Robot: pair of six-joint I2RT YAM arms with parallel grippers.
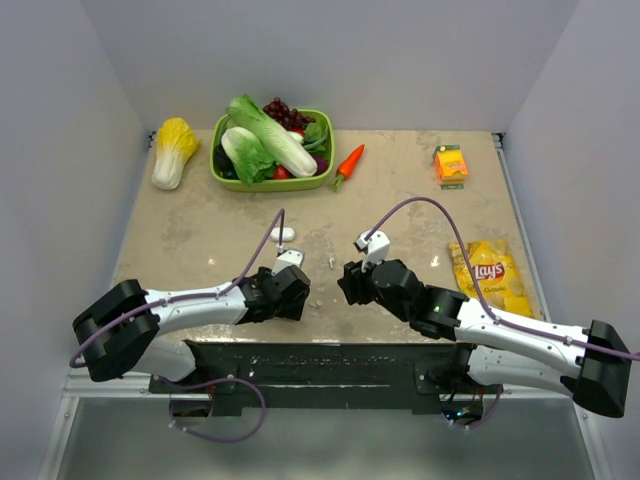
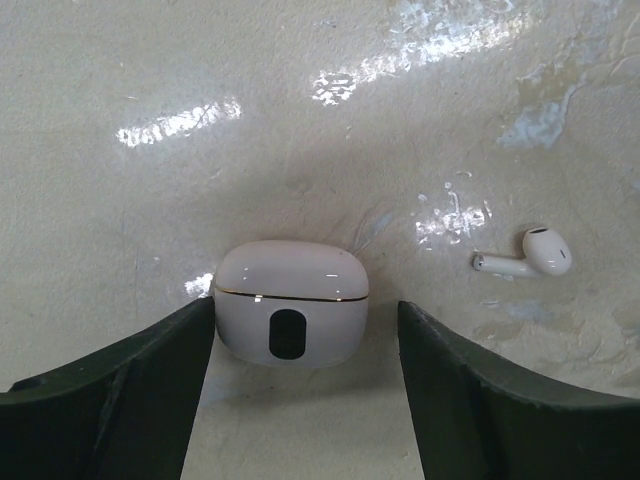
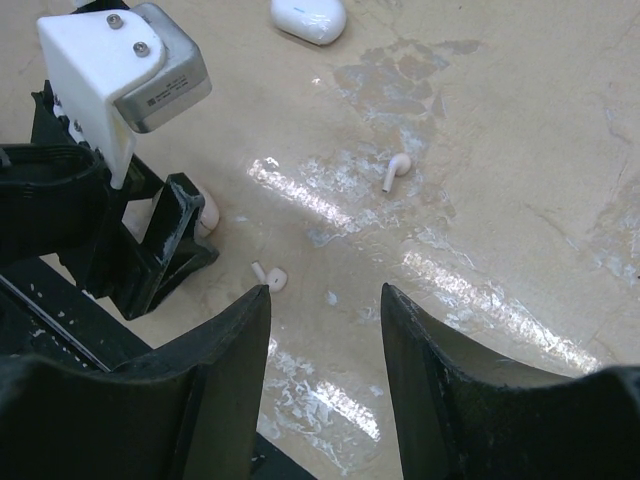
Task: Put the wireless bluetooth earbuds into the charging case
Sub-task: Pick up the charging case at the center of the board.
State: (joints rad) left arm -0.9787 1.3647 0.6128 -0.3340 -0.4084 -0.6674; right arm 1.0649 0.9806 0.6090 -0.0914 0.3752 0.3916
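Your left gripper (image 2: pixel 305 305) is down at the table, a little left of the middle of the near edge, fingers spread wide either side of the charging case (image 2: pixel 290 300). The case sits upright on the table with its lid down along a thin gold seam and a dark oval on the face towards your wrist camera. Your left finger (image 2: pixel 150 380) is right up against the case's side, whether touching I can't tell; the other finger stands clear, with bare table showing in the gap.

An earbud (image 2: pixel 530 255) lies on its side to the right of the case, apart from it. From the right wrist you see two: the near earbud (image 3: pixel 270 279) just off your left gripper's fingertip, and the far earbud (image 3: pixel 397 170) further towards the middle of the table. Neither is in the case.

Your right gripper (image 3: pixel 325 290) hangs near the middle of the near edge, fingers parted, nothing between them.

Mid-table, towards the far edge from your left gripper, lies a white rounded pod (image 1: pixel 283 234). The green basket (image 1: pixel 268 184) sits at the far edge, the orange carton (image 1: pixel 451 164) near the far right corner, the crisp bag (image 1: pixel 492 276) by the right edge
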